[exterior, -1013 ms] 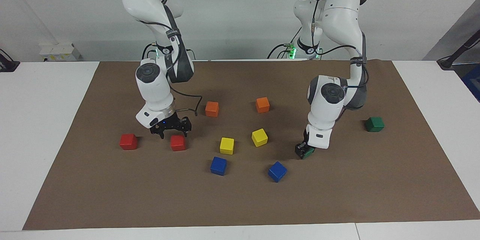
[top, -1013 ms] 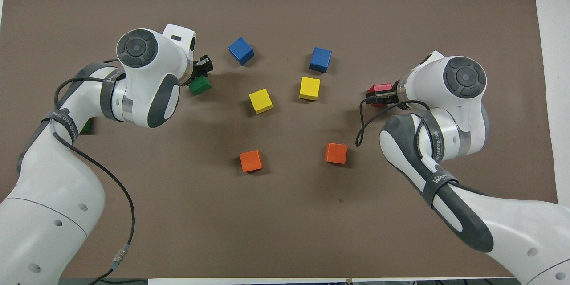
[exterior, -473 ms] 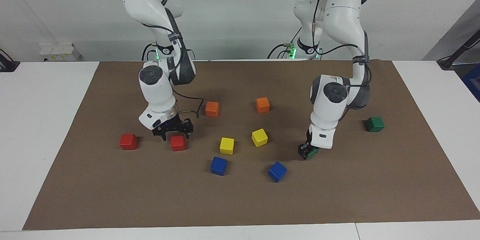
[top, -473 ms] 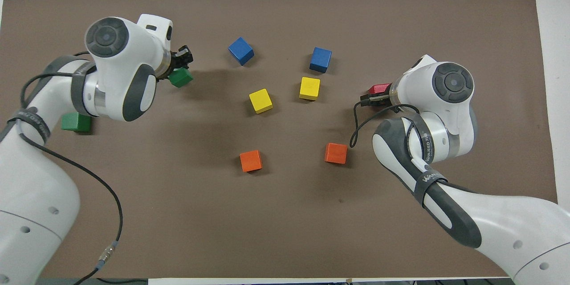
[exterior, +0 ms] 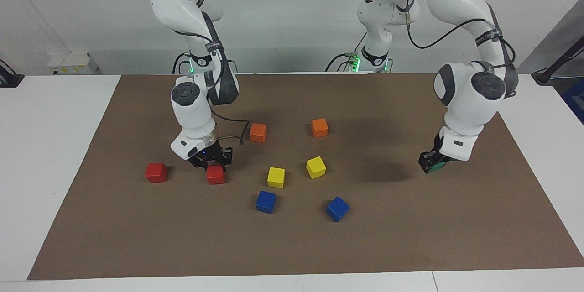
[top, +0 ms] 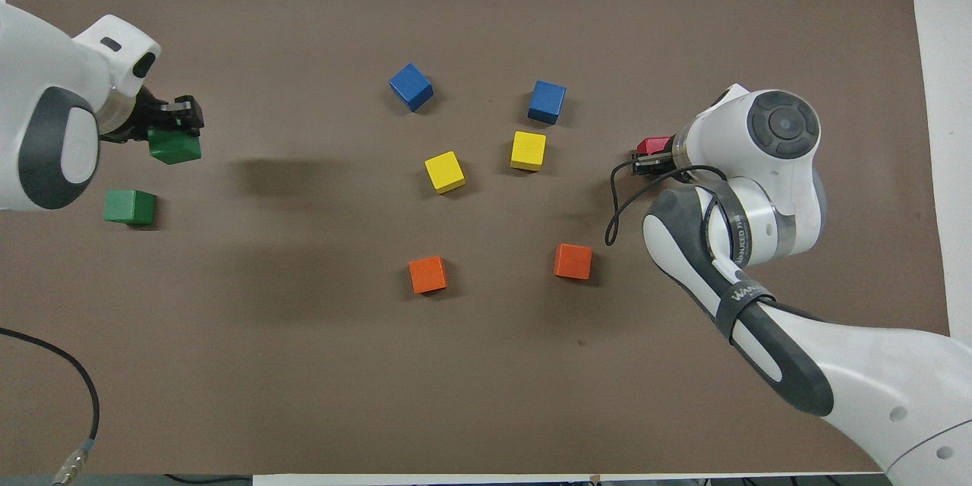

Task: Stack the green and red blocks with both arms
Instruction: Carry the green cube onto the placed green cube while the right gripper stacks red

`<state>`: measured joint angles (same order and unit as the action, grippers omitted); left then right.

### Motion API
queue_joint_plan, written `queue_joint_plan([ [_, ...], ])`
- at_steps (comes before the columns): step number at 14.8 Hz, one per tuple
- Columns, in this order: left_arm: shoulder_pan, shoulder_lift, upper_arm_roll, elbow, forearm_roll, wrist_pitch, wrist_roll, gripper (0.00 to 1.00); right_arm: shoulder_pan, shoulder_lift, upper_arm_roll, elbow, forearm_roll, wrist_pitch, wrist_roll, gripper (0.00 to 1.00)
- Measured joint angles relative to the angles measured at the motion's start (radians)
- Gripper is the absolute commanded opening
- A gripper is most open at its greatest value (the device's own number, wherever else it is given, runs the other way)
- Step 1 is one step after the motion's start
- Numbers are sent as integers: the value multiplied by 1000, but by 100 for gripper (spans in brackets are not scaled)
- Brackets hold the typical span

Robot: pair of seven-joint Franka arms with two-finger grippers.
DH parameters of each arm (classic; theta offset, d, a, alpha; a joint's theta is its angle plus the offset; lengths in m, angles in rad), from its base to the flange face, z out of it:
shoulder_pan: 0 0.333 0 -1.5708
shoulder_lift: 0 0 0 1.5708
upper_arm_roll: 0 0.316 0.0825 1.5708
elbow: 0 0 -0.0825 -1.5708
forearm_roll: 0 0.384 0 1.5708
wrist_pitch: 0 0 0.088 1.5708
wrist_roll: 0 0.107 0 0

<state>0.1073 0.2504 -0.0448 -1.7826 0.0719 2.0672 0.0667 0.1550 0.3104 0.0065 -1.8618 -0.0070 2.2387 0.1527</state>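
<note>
green matte cube [top: 175, 146], one of two, hangs clamped in the left gripper [exterior: 431, 163], lifted clear of the brown mat [exterior: 410, 237] at the left arm's end of the table; the second green cube [top: 130, 206] sits on the mat just beside it, apart from the fingers

right gripper [exterior: 212, 160] is low over a bright red matte cube [exterior: 216, 174], fingers down around its top edges; whether they press it, i cannot tell. the other red cube [exterior: 156, 172] rests near that gripper toward the right arm's end. yellow, blue and orange cubes lie between the two grippers
</note>
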Motion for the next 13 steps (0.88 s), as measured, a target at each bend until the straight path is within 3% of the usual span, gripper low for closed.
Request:
queue_joint_plan([
  [6,93,-45,-2,-121,-23,71,270,0,-164,-78,-5,58,-2,-148,-194,0],
  [9,111,-63,-2,-204,-54,179,325,0,-240,-78,-5,42,-1,-149,-289,0],
  [13,143,-75,-1,-236,-107,218,377,0,-253,-78,-3,-16,-1,-63,-300,0],
])
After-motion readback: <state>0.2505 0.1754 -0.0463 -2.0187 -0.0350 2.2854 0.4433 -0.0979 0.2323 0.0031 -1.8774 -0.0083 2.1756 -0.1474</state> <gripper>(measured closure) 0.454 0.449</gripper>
